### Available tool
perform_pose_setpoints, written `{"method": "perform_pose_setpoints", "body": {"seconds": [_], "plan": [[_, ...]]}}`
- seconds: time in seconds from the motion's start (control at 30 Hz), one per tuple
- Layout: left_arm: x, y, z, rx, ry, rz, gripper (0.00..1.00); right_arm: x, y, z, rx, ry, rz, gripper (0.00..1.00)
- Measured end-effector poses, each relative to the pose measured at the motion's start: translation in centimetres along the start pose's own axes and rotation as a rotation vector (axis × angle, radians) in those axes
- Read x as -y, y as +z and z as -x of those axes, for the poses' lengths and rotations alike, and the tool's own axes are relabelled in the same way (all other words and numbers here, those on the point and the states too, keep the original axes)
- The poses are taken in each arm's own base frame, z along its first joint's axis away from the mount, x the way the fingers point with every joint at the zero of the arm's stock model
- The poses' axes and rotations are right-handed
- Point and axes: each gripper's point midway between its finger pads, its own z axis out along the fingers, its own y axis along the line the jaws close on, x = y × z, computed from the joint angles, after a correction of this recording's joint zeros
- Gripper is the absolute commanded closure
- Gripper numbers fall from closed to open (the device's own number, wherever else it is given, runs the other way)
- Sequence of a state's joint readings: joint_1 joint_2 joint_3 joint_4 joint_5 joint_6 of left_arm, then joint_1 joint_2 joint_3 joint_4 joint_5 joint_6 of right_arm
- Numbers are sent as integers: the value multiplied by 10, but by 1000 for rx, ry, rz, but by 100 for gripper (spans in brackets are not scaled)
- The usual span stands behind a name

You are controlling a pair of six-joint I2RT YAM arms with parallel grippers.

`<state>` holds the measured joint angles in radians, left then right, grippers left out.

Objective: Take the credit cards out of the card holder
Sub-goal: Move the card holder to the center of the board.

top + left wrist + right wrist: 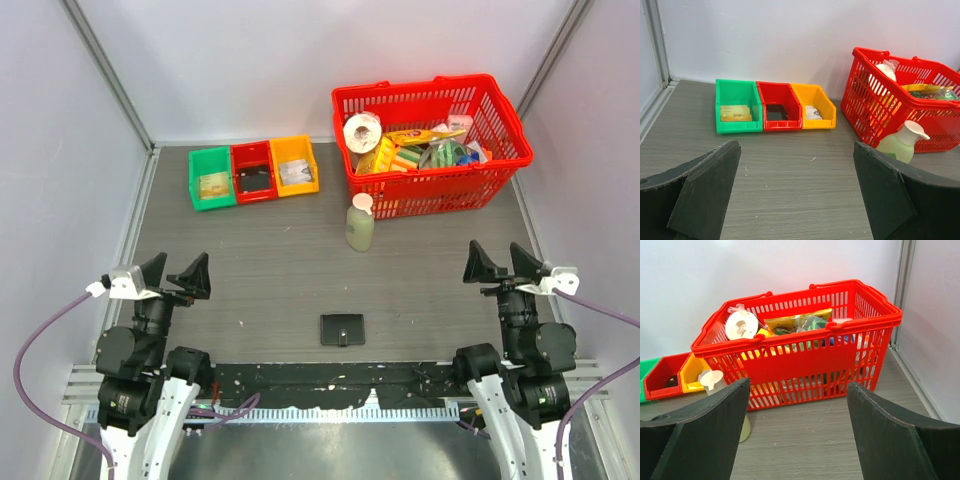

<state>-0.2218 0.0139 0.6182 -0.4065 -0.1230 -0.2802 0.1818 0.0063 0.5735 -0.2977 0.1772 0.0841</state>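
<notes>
The card holder (342,329) is a small black wallet lying closed and flat near the table's front edge, midway between the arms. It shows only in the top view. The credit cards are in the bins at the back left. My left gripper (172,273) hovers at the front left, open, with bare table between its fingers (710,185). At the front right my right gripper (505,262) is open too, holding nothing, its fingers (890,435) pointing toward the red basket. Both grippers are well apart from the card holder.
A red shopping basket (435,150) full of groceries stands at the back right. A pale green pump bottle (360,223) stands in front of it. Green (212,179), red (254,172) and orange (295,165) bins line the back left.
</notes>
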Motion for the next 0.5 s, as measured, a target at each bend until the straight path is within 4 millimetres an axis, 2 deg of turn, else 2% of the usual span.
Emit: {"method": "perform_pose_setpoints", "body": {"seconds": [0.23, 0.5], "plan": [[-3, -1, -5, -20, 0, 17, 0, -5, -1, 7, -22, 10, 20, 17], [-7, -2, -6, -22, -8, 38, 0, -53, 10, 13, -183, 102, 224, 17]]}}
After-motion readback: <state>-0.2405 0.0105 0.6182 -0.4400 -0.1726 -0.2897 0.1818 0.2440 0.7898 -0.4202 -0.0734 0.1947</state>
